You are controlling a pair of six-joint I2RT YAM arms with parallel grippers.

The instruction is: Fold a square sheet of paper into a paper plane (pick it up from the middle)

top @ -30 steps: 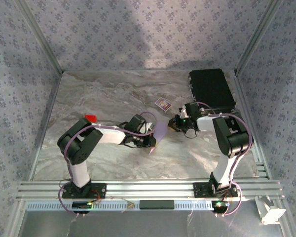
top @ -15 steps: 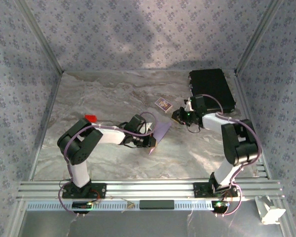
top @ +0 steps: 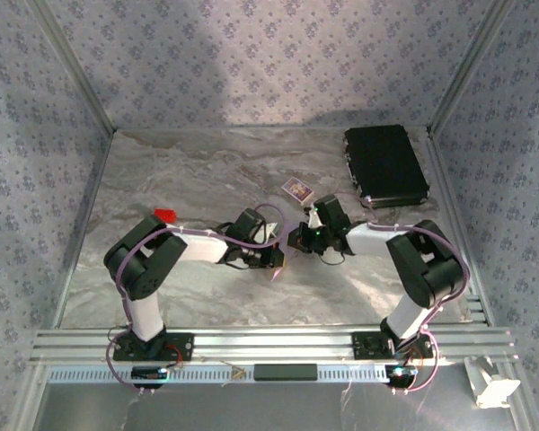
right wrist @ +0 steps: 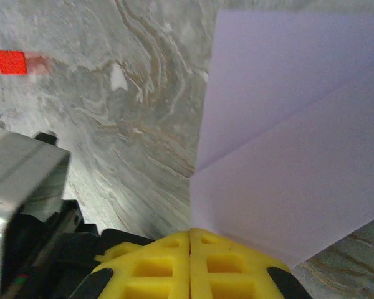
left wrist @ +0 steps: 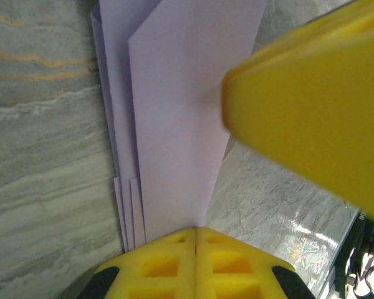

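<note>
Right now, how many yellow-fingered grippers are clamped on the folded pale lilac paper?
1. The left gripper clamps one edge of the folded pale lilac paper; the right gripper is just over the paper, not holding it.

The left tool (left wrist: 195, 235) has its two yellow fingers pressed together at the bottom edge, pinching the lilac paper (left wrist: 174, 112). The paper rises from them in several folded layers, their edges stepped along the left side. A big, blurred yellow pad (left wrist: 311, 106) overlaps the paper's right edge. Grey marbled desk (left wrist: 43, 156) lies beneath.
</note>
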